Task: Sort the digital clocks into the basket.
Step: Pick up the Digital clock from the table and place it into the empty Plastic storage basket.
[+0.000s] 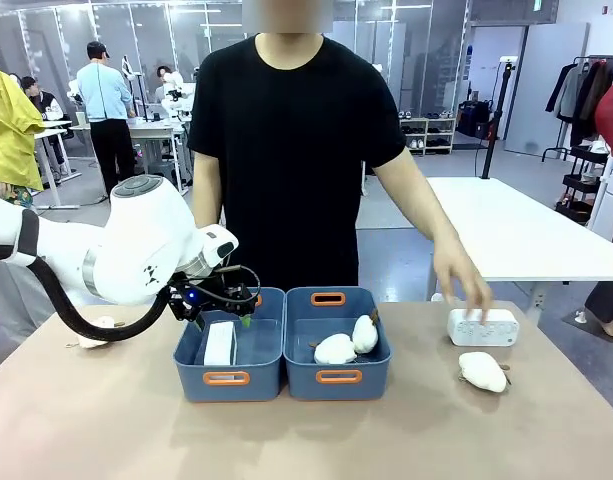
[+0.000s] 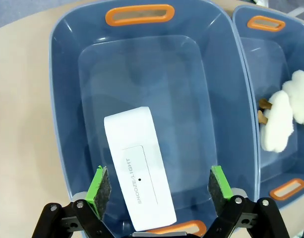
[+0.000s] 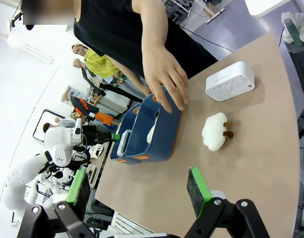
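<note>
One white digital clock (image 2: 137,163) lies flat on the floor of the left blue basket (image 2: 62,99), its "SNOOZE/LIGHT" face up. My left gripper (image 2: 157,171) hangs just above it, open, with a green pad on either side of the clock and not touching it. From the front, the left gripper (image 1: 211,310) sits over the basket (image 1: 191,365) and this clock (image 1: 220,343). A second clock (image 1: 483,327) stands on the table at the right, with the person's hand (image 1: 464,280) in the air clear of it. My right gripper (image 3: 138,186) is open and holds nothing, well short of that clock (image 3: 230,81).
The twin blue bin (image 1: 371,372) beside the basket holds two white plush toys (image 1: 335,348). Another plush toy (image 1: 483,371) lies in front of the right clock, and one more (image 1: 96,332) lies at the far left. The person stands behind the bins.
</note>
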